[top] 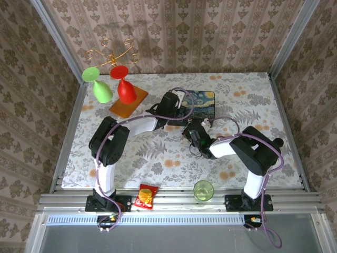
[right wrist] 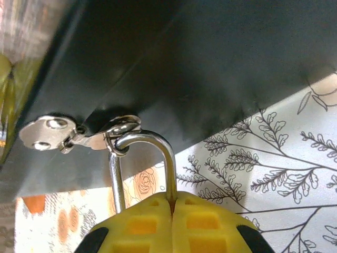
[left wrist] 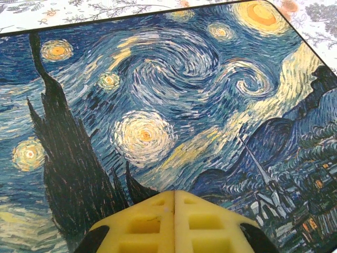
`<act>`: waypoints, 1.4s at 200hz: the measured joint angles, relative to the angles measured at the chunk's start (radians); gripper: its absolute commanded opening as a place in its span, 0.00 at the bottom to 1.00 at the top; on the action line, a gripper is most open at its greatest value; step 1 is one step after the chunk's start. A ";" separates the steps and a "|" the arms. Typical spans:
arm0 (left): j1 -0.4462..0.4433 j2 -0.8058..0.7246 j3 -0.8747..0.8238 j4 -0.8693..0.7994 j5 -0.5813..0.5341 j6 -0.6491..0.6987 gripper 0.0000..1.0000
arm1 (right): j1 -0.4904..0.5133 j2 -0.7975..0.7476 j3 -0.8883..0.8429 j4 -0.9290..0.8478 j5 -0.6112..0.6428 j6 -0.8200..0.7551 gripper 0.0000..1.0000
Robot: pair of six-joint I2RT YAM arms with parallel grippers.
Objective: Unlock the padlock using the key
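Observation:
The padlock's silver shackle [right wrist: 158, 141] hangs through the ring of the box's metal clasp [right wrist: 52, 133] on the dark side of the painted box [right wrist: 200, 63]. My right gripper [right wrist: 172, 196] is shut on the padlock, one shackle leg running down between the yellow pads; the brass body is hidden behind them. In the top view the right gripper [top: 194, 129] sits at the near edge of the box [top: 205, 104]. My left gripper [left wrist: 174, 192] is shut, hovering just over the starry-night lid [left wrist: 158, 95]. The key is hidden; nothing shows between the left pads.
A green goblet [top: 102, 90] and a red goblet [top: 126, 90] stand upturned by an orange board at the back left, a gold wire stand [top: 113, 52] behind them. A green cup [top: 203, 190] and a snack packet [top: 147, 196] sit on the front rail.

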 measured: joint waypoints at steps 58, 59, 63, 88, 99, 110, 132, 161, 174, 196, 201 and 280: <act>0.021 -0.031 -0.092 0.111 0.044 0.000 0.00 | 0.006 -0.015 -0.008 -0.005 0.088 0.106 0.00; 0.021 -0.032 -0.094 0.113 0.045 0.000 0.00 | 0.007 -0.016 -0.008 -0.006 0.089 0.106 0.00; 0.024 -0.035 -0.101 0.119 0.047 0.000 0.00 | 0.007 -0.018 -0.008 -0.009 0.093 0.110 0.00; 0.039 -0.047 -0.129 0.147 0.060 0.000 0.00 | 0.008 -0.020 0.005 -0.034 0.113 0.127 0.00; 0.047 -0.048 -0.136 0.161 0.062 0.000 0.00 | 0.008 -0.020 0.008 -0.038 0.121 0.134 0.00; 0.054 -0.048 -0.144 0.176 0.063 0.000 0.00 | 0.008 -0.020 0.008 -0.038 0.130 0.146 0.00; 0.063 -0.053 -0.164 0.207 0.064 0.000 0.00 | 0.002 -0.022 0.008 -0.036 0.135 0.158 0.00; 0.066 -0.055 -0.172 0.220 0.064 0.000 0.00 | -0.024 -0.056 0.008 -0.068 0.135 0.152 0.00; 0.066 -0.055 -0.176 0.228 0.064 0.000 0.00 | -0.037 -0.080 0.008 -0.087 0.135 0.150 0.00; 0.072 -0.055 -0.179 0.236 0.064 0.000 0.00 | -0.055 -0.099 0.008 -0.095 0.135 0.151 0.00; 0.075 -0.055 -0.180 0.238 0.063 0.000 0.00 | -0.059 -0.099 0.006 -0.094 0.134 0.154 0.00; 0.090 -0.054 -0.217 0.311 0.049 -0.003 0.00 | -0.152 -0.022 0.019 -0.014 0.034 0.175 0.00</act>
